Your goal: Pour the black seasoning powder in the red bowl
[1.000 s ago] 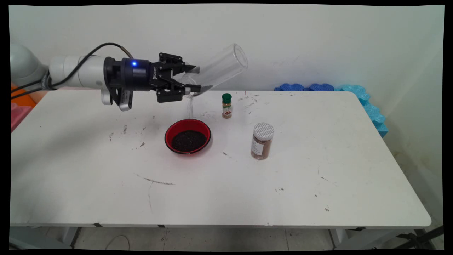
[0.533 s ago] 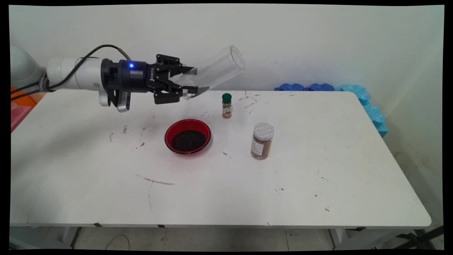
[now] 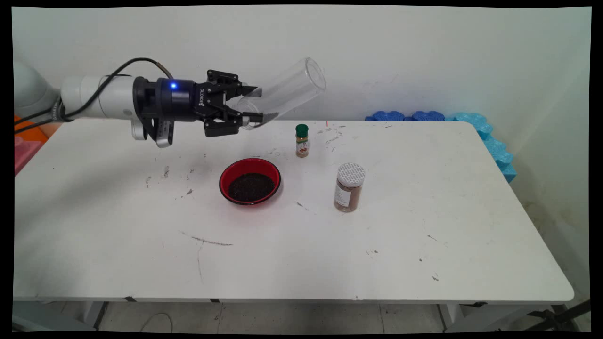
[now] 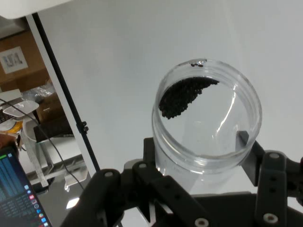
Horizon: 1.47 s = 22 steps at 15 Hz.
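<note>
My gripper (image 3: 258,102) hangs above the table's back, shut on a clear plastic jar (image 3: 292,89) that lies tilted, its far end raised to the upper right. The held end is up above the back rim of a red bowl (image 3: 225,174) filled with dark grains (image 3: 251,186). In the hand view the jar (image 4: 208,127) sits between the two fingers (image 4: 258,163) of the gripper (image 4: 203,161). A small heap of dark grains (image 4: 184,97) clings inside the jar near its held end.
A small spice bottle with a green cap (image 3: 301,140) stands right of the bowl, towards the back. A brown-filled jar with a white lid (image 3: 349,187) stands further right. Blue foam pieces (image 3: 471,122) line the table's (image 3: 377,245) back right corner.
A thin stream was falling from the jar into the bowl one second ago; it has stopped. The gripper and jar shifted slightly left.
</note>
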Each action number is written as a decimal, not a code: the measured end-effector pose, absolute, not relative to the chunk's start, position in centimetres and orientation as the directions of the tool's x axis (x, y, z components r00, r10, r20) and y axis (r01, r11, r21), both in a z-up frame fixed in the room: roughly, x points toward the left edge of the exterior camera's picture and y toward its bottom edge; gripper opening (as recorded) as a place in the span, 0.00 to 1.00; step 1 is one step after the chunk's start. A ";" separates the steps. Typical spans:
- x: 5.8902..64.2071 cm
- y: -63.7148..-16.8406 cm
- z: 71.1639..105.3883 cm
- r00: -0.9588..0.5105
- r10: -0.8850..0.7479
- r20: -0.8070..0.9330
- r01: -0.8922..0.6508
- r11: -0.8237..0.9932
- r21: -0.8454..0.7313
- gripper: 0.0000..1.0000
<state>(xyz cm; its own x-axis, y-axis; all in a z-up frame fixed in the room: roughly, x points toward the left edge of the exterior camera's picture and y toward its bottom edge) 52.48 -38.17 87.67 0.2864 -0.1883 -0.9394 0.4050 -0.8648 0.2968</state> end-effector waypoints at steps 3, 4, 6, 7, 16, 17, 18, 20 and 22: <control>52.5 -38.1 87.8 0.267 -0.204 -0.942 0.407 -0.862 0.302 0.00; 52.5 -38.1 87.9 0.251 -0.213 -0.944 0.409 -0.861 0.303 0.00; 52.5 -38.0 88.1 0.223 -0.232 -0.947 0.412 -0.858 0.307 0.00; 52.5 -38.0 88.2 0.214 -0.238 -0.948 0.412 -0.858 0.308 0.00; 52.4 -37.7 88.5 0.159 -0.297 -0.942 0.402 -0.852 0.336 0.00; 52.4 -37.7 88.4 0.160 -0.301 -0.940 0.401 -0.851 0.340 0.00; 52.4 -37.8 88.4 0.161 -0.303 -0.939 0.400 -0.850 0.343 0.00; 52.4 -37.8 88.4 0.165 -0.309 -0.937 0.397 -0.849 0.349 0.00; 52.4 -37.8 88.3 0.169 -0.314 -0.934 0.394 -0.848 0.356 0.00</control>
<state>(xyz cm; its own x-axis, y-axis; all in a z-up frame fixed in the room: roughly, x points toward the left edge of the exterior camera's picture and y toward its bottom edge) 52.44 -37.83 88.30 0.1691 -0.3135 -0.9344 0.3937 -0.8476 0.3557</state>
